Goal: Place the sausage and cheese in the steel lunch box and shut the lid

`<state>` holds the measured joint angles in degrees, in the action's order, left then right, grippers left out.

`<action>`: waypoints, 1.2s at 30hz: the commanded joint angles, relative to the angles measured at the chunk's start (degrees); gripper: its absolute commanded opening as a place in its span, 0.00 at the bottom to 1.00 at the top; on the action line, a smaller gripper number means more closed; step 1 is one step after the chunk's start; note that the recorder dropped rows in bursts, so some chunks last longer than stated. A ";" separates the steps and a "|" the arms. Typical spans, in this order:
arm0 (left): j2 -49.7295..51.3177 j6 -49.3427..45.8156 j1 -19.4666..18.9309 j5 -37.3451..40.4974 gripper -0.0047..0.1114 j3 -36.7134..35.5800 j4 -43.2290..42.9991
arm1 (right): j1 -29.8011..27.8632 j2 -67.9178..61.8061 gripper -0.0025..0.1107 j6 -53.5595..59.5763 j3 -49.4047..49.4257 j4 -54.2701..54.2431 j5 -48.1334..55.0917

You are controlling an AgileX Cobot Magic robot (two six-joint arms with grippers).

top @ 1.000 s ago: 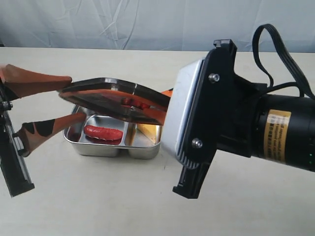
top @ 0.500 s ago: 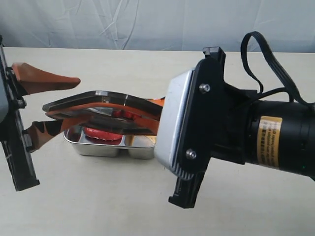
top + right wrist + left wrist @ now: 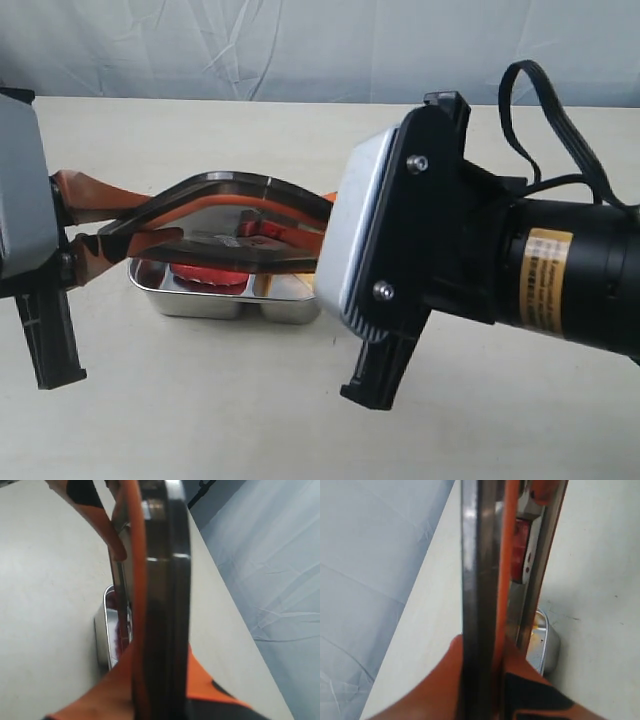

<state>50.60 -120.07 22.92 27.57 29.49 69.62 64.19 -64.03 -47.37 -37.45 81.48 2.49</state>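
1. Left gripper [image 3: 485, 647]: both orange fingers [image 3: 445, 685] are clamped on the lid [image 3: 235, 200], which runs edge-on between them in the wrist view. In the exterior view that grip is on the lid's 9 o'clock end.
2. Right gripper [image 3: 160, 652]: same story, closed on the lid's 3 o'clock end, with the edge sandwiched between the pads.
3. The lid is carried two-handed, dark side up and orange seal down. It sits over the lunch box [image 3: 200, 298] but is tilted and not seated. I can't tell whether any edge touches the rim.
4. The sausage [image 3: 205, 275] lies in the box's 9 o'clock compartment, showing red under the lid.
5. The cheese is hidden by the lid and the right arm, so I can't confirm it from here.
6. The box stands on the table [image 3: 200, 400], around 8 o'clock of the exterior frame's centre.
7. Step, my read: loading is done and the lid is passing from the right gripper to the left.
8. Next move calls for:

   - opening the right gripper
   - keeping the lid held in the left gripper
9. Risk: a loose left grip lets the lid tip onto the box.
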 commanded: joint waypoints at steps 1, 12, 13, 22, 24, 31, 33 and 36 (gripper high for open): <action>0.06 -1.88 0.04 -9.83 0.04 0.20 0.62 | -0.22 0.58 0.01 -2.95 0.01 -6.77 11.16; 0.06 -1.88 3.64 -16.23 0.04 0.20 -1.15 | -0.22 0.58 0.02 -7.68 0.01 -7.02 18.18; 0.06 -1.88 4.15 -16.94 0.04 0.20 -1.49 | -0.22 0.58 0.03 -7.79 0.01 -6.49 18.08; 0.06 -1.88 6.46 -25.11 0.04 0.20 -2.93 | -0.22 0.58 0.53 -11.26 0.01 -7.95 22.66; 0.06 -1.88 6.46 -27.07 0.04 0.20 -2.93 | -0.22 0.58 0.56 -12.88 0.01 -9.87 26.33; 0.06 -1.88 10.27 -34.30 0.04 -2.01 -12.18 | -0.22 0.58 0.53 -15.33 0.01 -11.33 28.51; 0.06 -1.88 11.98 -36.94 0.04 -3.22 -13.98 | -0.22 0.58 0.48 -20.70 0.01 -8.50 28.51; 0.06 -1.88 14.57 -43.27 0.04 -5.19 -15.43 | -1.70 0.58 0.38 -30.05 0.01 -4.04 28.39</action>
<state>50.72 -120.07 35.48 -9.69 25.77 55.60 64.02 -63.91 -69.55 -37.45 73.69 30.40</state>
